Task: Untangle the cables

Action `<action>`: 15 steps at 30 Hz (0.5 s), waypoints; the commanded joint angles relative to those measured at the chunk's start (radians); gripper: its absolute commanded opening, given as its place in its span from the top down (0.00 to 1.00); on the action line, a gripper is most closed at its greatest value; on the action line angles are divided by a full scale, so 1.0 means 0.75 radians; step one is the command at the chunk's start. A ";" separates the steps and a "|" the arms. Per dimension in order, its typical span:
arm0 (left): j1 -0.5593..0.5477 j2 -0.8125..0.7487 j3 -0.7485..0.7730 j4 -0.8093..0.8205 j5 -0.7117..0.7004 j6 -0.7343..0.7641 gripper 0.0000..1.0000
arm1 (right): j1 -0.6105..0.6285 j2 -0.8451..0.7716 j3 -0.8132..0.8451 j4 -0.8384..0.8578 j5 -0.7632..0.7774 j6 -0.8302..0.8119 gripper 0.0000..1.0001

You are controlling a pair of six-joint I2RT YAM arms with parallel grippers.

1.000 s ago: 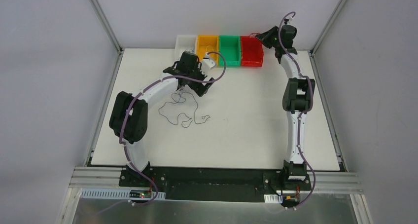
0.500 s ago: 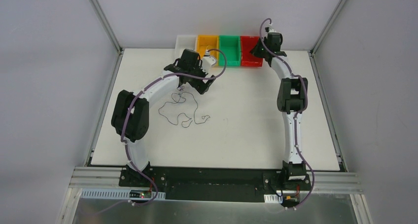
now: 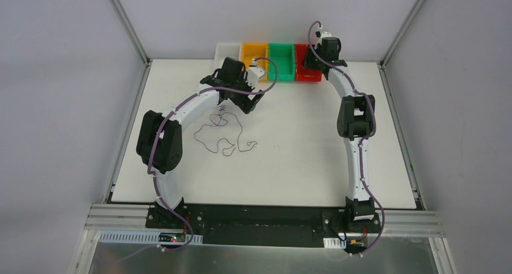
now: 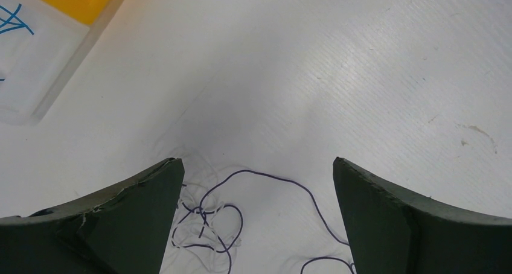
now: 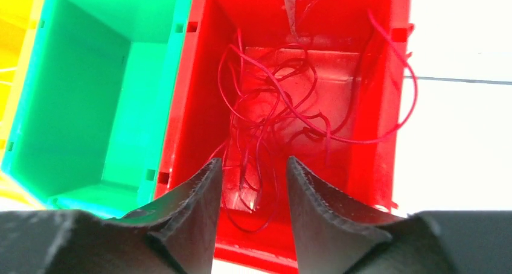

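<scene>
Moved since a second ago: right arm, swung leftward from the red bin's right corner to directly above it, its jaws parted from shut; left arm shifted only slightly; the loose tangle unchanged.

Hands, 2.
- Right hand [image 5: 253, 165]: dark, rough-edged fingers, part-way open over the red bin. Strands show in the gap below them, and none is seen pinched.
- Left hand [image 4: 256, 162]: fingers spread wide, holding nothing, poised just above the tangle.

Bins, 4: rigid glossy plastic, rectangular, in one row at the far edge.
- White bin [image 4: 36, 63], holding a thin blue cable [image 4: 12, 20].
- Yellow bin [image 3: 253, 52].
- Green bin [image 5: 78, 105], smooth-walled.
- Red bin [image 5: 205, 93].

Cables: very thin, limp, curling.
- Red cables [image 5: 272, 105]: a looping heap inside the red bin, with one strand arching over its right wall. Their number cannot be counted.
- Dark cable [image 4: 265, 177]: wide open loops on the surface, below and between the left fingers.
- White cable [image 4: 193, 238]: small curls knotted through the dark one, near the left finger.

Surface [image 3: 302, 141], 1: white, matte, finely ribbed board.
</scene>
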 commanded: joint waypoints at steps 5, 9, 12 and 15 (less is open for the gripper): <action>0.117 -0.082 0.187 -0.295 0.127 -0.142 0.01 | -0.012 -0.381 -0.148 -0.105 -0.057 -0.197 0.35; 0.230 -0.176 0.096 -0.402 0.258 -0.143 0.01 | -0.013 -0.536 -0.241 -0.268 -0.152 -0.345 0.18; 0.351 -0.271 0.005 -0.481 0.401 -0.142 0.01 | -0.002 -0.623 -0.251 -0.573 -0.355 -0.438 0.11; 0.473 -0.370 -0.136 -0.520 0.525 -0.152 0.01 | 0.040 -0.701 -0.319 -0.847 -0.621 -0.508 0.10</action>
